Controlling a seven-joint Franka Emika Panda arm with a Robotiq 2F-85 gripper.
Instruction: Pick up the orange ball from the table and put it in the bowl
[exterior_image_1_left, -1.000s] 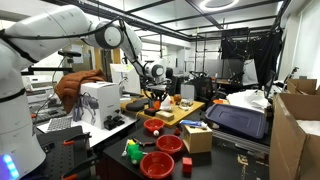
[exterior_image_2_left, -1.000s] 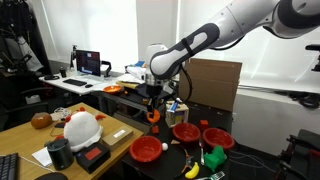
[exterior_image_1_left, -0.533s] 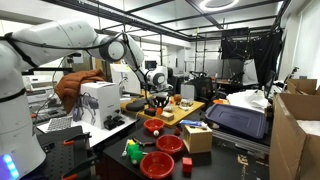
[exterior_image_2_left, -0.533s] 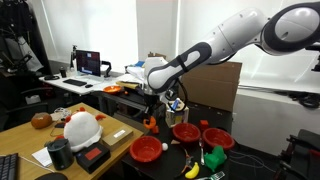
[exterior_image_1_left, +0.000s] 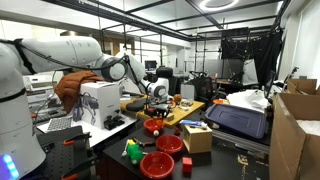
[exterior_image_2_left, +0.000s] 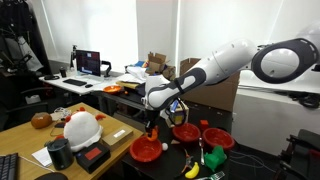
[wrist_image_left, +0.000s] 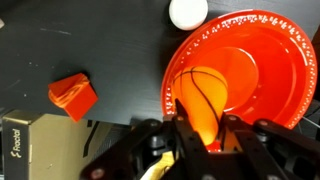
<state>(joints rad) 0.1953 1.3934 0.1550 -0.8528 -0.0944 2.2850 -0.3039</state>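
The gripper (wrist_image_left: 203, 128) is clamped on the round orange ball (wrist_image_left: 200, 92) over the bowl (wrist_image_left: 275, 45), near its rim, with bare table (wrist_image_left: 120, 50) between that rim and a red block (wrist_image_left: 72, 93).

orange ball (wrist_image_left: 200, 97): smooth, held over bowl (wrist_image_left: 287, 62) | bowl: red, upright on dark table (wrist_image_left: 120, 50)

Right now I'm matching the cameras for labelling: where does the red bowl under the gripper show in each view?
Exterior view: bowl just left of centre, below mid-height.
Exterior view: bowl lower centre, near the bottom edge.
Wrist view: bowl upper right, filling much of the picture.
Shared landmark: the gripper, holding the ball over the bowl.
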